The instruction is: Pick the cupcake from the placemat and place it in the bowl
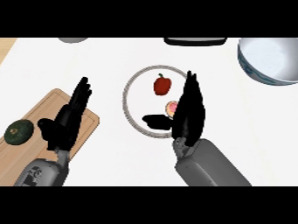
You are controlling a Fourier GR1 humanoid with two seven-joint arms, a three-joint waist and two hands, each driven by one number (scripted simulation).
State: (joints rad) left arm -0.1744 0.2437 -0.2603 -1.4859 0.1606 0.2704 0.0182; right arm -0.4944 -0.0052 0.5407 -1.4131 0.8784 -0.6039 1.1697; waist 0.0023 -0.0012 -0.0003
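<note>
The cupcake (171,108), with a pink top, sits on the round white placemat (126,94) with a grey rim, mid counter. Only its left part shows; my right hand (191,109) covers the rest. That hand is open, fingers straight and pointing away, thumb spread to the left just below the cupcake. The cupcake lies between thumb and fingers, against the hand. The white bowl (274,57) with a blue outside stands at the far right, well beyond the hand. My left hand (71,116) rests open over the wooden board on the left.
A red pepper (162,84) lies on the placemat beyond the cupcake. A wooden cutting board (9,157) at the left carries a dark green squash (18,132). A dark object (195,41) and a grey one (72,40) sit at the far edge.
</note>
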